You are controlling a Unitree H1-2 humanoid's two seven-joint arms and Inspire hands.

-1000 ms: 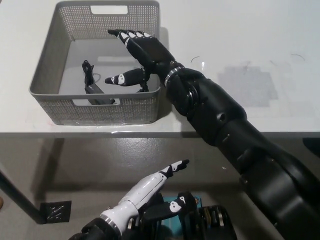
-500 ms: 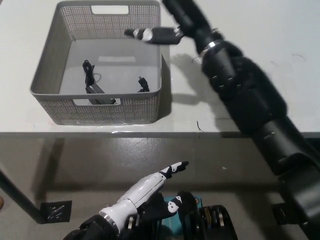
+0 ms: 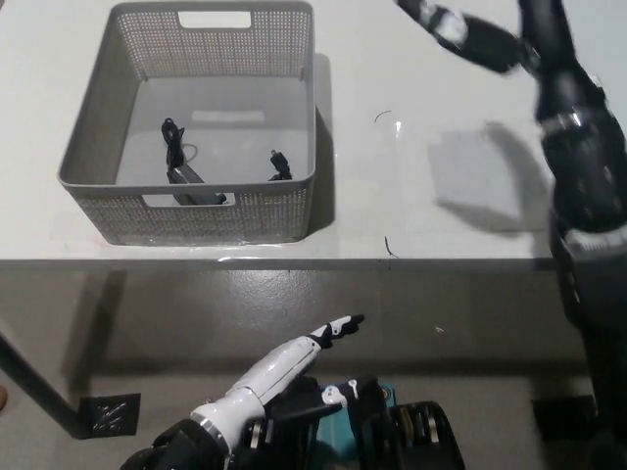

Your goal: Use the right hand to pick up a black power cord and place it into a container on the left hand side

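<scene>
**Cord in basket; right hand high and clear of it**

Table [image 3: 441,225]: white top; the basket stands on its left part, near the front edge.

Right arm [image 3: 583,186]: comes up the picture's right side, well to the right of the basket. The right hand [image 3: 460,29] sits past the basket's far right corner, above the table, blurred. Its fingers look spread and hold nothing, as far as the blur allows.

Basket [image 3: 186,211]: grey mesh, with handle cut-outs in its near and far walls. It is the landmark for everything below.

Left hand [image 3: 294,357]: white, below the table's front edge, nearer the camera than the basket. Fingers extended, empty. Moving.

Cord [image 3: 181,162]: black, lying on the basket floor toward the near-left. The brick lies against the near wall, with its long axis slanting to that wall. The bundled lead runs from it toward the far wall. A small plug end [image 3: 279,164] lies apart, at the near-right of the floor.

Judgement: cord placed; from the right hand it lies down-left, well apart. No regrasp looks needed.
</scene>
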